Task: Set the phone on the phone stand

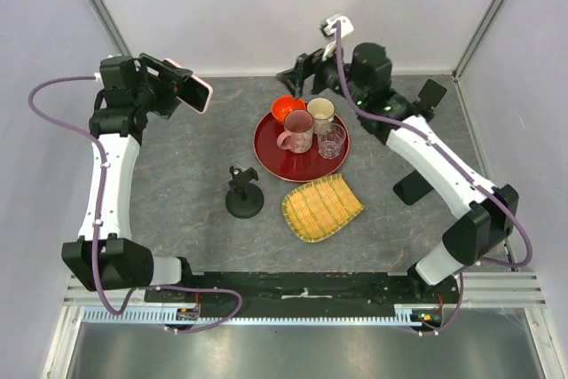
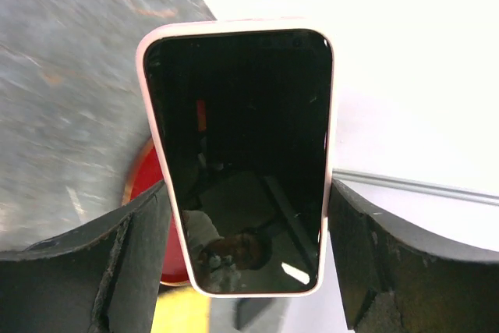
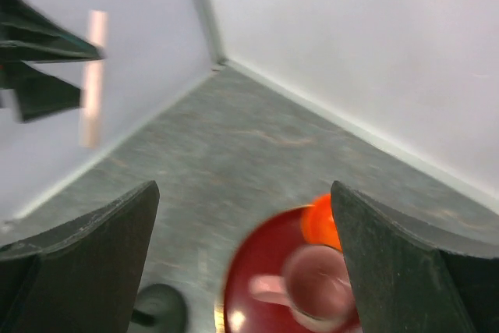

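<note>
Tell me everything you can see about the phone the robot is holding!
The phone has a dark, glossy screen showing only reflections, and a pale pink case with rounded corners. The left claw is shut on it, its black fingers pressing both long sides near one end. It is held up over the far left of the table, touching nothing else, away from the black phone stand.

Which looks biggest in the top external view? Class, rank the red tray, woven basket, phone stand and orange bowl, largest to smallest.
1. red tray
2. woven basket
3. phone stand
4. orange bowl, though the pink mug hides part of it, so its place below the stand is unsure.
</note>
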### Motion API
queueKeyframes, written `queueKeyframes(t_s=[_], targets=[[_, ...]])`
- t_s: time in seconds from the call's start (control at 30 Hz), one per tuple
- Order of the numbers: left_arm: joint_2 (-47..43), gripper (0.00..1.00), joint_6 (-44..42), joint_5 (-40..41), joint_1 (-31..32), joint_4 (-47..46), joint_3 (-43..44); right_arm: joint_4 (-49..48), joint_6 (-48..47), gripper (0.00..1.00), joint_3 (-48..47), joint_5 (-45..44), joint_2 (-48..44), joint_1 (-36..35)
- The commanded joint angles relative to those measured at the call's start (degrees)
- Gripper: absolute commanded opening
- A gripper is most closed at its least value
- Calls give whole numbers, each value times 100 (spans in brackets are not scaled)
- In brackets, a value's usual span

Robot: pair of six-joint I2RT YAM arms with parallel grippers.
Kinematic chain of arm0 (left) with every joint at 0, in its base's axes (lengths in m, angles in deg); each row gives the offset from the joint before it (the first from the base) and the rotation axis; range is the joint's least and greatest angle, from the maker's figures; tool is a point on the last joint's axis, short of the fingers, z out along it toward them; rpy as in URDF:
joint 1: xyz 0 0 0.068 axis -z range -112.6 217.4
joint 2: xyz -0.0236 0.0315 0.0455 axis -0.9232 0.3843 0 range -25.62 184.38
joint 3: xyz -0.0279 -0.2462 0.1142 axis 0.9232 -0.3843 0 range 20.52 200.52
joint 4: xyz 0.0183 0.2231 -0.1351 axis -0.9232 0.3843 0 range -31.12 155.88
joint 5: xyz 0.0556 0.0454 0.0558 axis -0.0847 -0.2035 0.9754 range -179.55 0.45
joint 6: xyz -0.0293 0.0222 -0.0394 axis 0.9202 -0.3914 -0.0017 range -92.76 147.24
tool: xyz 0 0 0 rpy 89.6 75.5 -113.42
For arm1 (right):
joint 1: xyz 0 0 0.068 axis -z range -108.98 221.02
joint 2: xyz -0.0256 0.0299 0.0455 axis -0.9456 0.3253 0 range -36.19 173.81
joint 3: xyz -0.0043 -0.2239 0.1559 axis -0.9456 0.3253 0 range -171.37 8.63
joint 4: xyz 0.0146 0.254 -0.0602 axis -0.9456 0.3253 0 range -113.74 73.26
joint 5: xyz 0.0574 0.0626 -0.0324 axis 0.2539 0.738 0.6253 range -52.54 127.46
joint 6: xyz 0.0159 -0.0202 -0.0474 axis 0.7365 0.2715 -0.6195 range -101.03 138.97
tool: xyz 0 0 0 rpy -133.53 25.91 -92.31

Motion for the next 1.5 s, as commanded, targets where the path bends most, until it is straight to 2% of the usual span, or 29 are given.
queueKeyframes(t_s=[0.0,0.07,0.23,0.4,0.57,0.6,0.83,0.9,1.0,1.07,1.1,1.17,1.2,1.27,1.3,1.33,1.37,1.4,1.43,1.47], targets=[[-357,2,1806,-1039,27,-806,-453,-2856,1151,98,587,888,171,-695],[-619,2,1957,-1023,36,-868,-586,-3592,1231,98,746,872,347,-1080],[-1165,2,2501,-961,45,-973,-1086,-4158,1134,98,835,363,909,-1688],[-1473,2,2879,-1111,53,-1202,-1474,-4256,1310,97,510,441,1507,-1856],[-1526,2,3144,-1286,88,-1439,-1571,-4274,1327,87,308,54,1991,-2076],[-1535,2,3170,-1304,132,-1448,-1571,-4282,1345,85,290,37,2043,-2093],[-1895,2,3276,-1199,273,-1632,-1974,-4572,1503,42,518,-139,1860,-2111],[-1957,2,3346,-1172,317,-1685,-2133,-4564,1486,39,545,-166,1816,-2102],[-2001,2,3363,-1120,361,-1747,-2203,-4660,1547,44,597,-166,1824,-2111],[-2018,2,3416,-1111,405,-1861,-2247,-4599,1582,43,501,-105,1868,-2102],[-2010,2,3434,-1119,448,-1896,-2256,-4555,1591,33,466,-113,1886,-2111],[-2010,2,3390,-1137,449,-1905,-2256,-4555,1582,20,526,-192,1860,-2102],[-2018,2,3355,-1155,449,-1914,-2274,-4459,1469,3,527,-253,1807,-2111],[-2062,3,2963,-1233,449,-2141,-2353,-4126,1241,0,379,-385,1737,-2085],[-2123,12,2707,-1269,449,-2160,-2362,-3898,1118,0,360,-368,1649,-2033],[-2176,26,2409,-1330,449,-2143,-2318,-3809,925,0,360,-316,1588,-1980],[-2211,50,1683,-1365,449,-2108,-2300,-3686,845,0,247,-141,1552,-1901],[-2334,83,1302,-1400,449,-2082,-2283,-3145,774,0,89,243,1552,-1813],[-2387,91,941,-1497,606,-1968,-2256,-2827,530,0,-95,534,1578,-1604],[-2431,93,198,-1471,607,-1749,-2204,-2467,406,0,-480,772,1604,-1497]])
